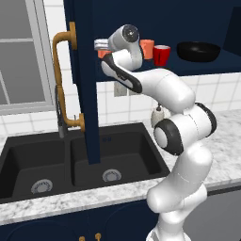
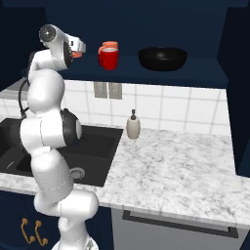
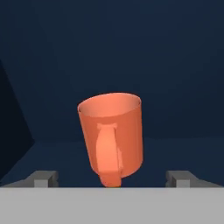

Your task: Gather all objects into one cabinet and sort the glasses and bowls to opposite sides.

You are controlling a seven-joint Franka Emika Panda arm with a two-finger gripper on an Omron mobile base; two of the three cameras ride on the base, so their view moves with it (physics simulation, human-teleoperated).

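Salmon-orange cup (image 3: 111, 135) btwn wide-open hand (image 3: 113, 178) tips, base in view

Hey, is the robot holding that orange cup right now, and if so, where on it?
Nothing is held. The jaws stand wide, clear of the salmon-orange cup between them.

You're looking at a kitchen: a black double sink (image 1: 80, 160) with a faucet (image 1: 60, 110) set in a marble tabletop (image 2: 176, 166), white tiled backsplash (image 2: 176, 110), a soap dispenser (image 2: 133, 125), and navy cabinets (image 1: 84, 75) with brass handles (image 1: 63, 80).
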